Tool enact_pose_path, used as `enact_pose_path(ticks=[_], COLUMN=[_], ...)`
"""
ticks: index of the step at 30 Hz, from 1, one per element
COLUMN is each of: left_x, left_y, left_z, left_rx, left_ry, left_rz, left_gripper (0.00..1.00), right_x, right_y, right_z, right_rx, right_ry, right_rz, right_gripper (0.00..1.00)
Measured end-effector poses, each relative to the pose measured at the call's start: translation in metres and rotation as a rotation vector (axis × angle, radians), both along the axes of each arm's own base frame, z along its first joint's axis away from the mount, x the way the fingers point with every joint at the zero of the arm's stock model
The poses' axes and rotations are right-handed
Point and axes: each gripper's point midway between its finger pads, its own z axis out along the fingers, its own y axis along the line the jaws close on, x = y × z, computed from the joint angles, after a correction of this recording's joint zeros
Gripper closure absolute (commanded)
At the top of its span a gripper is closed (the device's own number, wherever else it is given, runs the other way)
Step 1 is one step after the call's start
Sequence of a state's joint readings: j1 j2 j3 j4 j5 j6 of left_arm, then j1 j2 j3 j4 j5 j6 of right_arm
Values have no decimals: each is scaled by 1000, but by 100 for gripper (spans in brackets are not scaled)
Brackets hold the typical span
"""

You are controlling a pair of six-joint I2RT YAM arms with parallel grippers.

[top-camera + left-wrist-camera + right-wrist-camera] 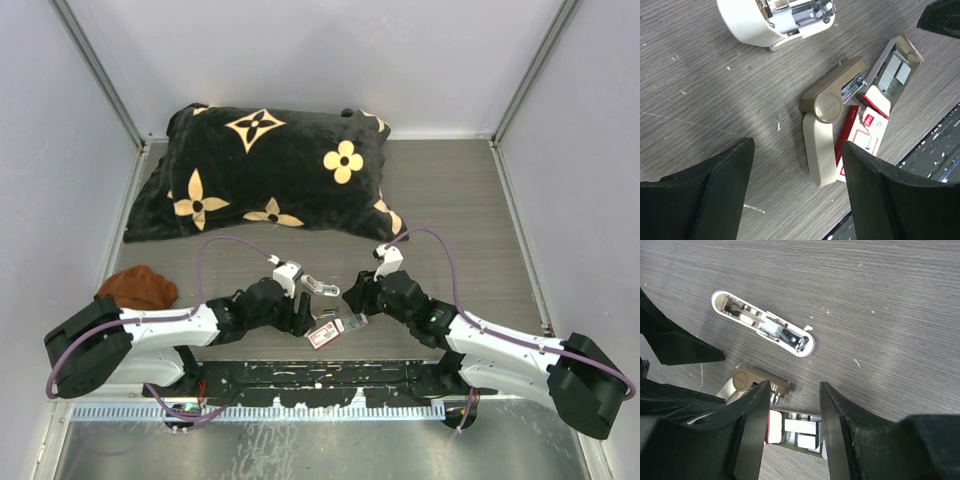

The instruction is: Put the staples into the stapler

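Left claw [797, 150] wide, right claw [794, 390] half-spread, both empty; off-centre pinch may scatter silvery-grey staple strips [895, 70] from grey tray [884, 59].

The pillow [265, 170] lies at the bench's [450, 200] far side, a cloth [138, 288] at its left edge. Near the front, the staples [895, 70] lie right of the box [862, 140], the stapler [822, 125] beside both.

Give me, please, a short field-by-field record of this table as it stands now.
staples: strips in grey tray, by red-and-white box
beige stapler: swung open at hinge, next to box
white stapler: metal channel up, apart from others
left gripper: open, empty, above beige stapler
right gripper: open, empty, above staples
also: black flowered pillow, brown cloth
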State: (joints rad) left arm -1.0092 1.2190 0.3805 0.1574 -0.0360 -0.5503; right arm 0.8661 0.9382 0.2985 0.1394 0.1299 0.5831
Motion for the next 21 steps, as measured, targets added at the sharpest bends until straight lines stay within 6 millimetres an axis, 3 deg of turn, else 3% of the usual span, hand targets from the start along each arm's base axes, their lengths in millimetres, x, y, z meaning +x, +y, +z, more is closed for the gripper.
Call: enact_pose_path(ticks=[12,21], left_x=[-4,-10], left_y=[-17,-16], left_z=[-5,-8], left_rx=[6,35], left_ry=[10,47], left_rz=[-25,-28], left_gripper=[61,86], right_x=[-3,-3], right_y=[-12,-15], right_z=[-11,-5], right_rx=[-17,-14], right_ry=[16,1], right_rz=[-40,-48], right_gripper=[50,50])
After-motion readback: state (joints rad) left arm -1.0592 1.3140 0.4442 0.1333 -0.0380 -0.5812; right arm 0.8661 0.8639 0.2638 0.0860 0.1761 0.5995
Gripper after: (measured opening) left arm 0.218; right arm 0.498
